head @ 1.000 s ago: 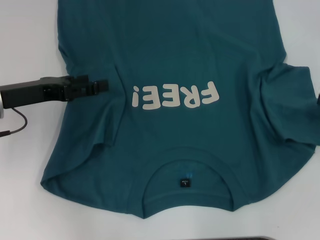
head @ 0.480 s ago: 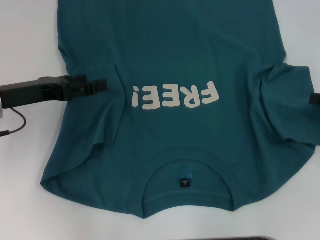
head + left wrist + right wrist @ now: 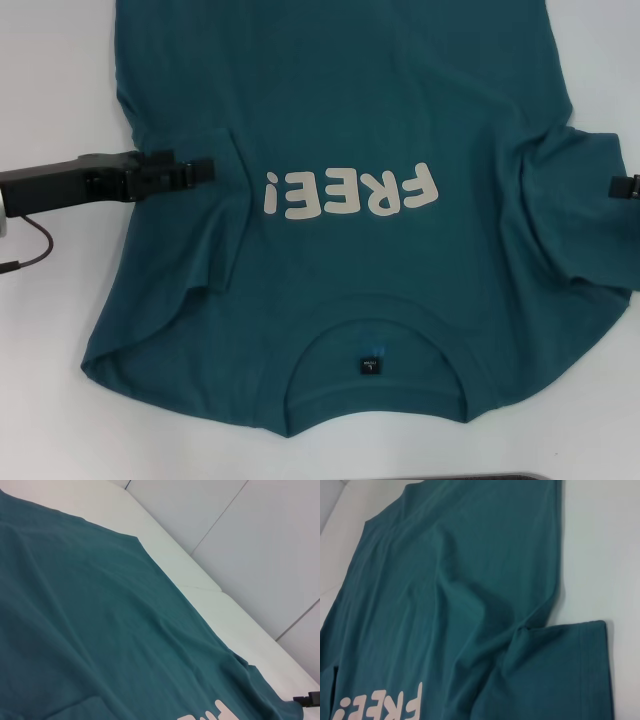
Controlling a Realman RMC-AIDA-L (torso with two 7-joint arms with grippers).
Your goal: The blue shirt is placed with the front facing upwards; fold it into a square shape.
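The blue shirt (image 3: 370, 190) is observed lying front up on the white surface (image 3: 50, 90), with the white "FREE!" lettering (image 3: 350, 192) exposed and the collar (image 3: 378, 350) nearest the robot. The body is spread largely flat; no fold is recorded. Both sleeves are bunched inward with creases at the armpits, and the hem lies beyond the far edge of the head view.

The left end effector (image 3: 205, 171) is positioned over the shirt's left side, level with the lettering, at the raised crease where the sleeve meets the body. Whether its fingers are apart or together cannot be told, and no cloth is seen lifted by it. The right end effector (image 3: 625, 186) is only partly visible at the edge of the head view, beside the right sleeve (image 3: 580, 210); its state likewise cannot be told.

Assessment: the task is judged to be at its outset. Both side folds and the lengthwise fold into a square remain outstanding. A simultaneous approach to the two sleeve regions appears to be the step in hand.
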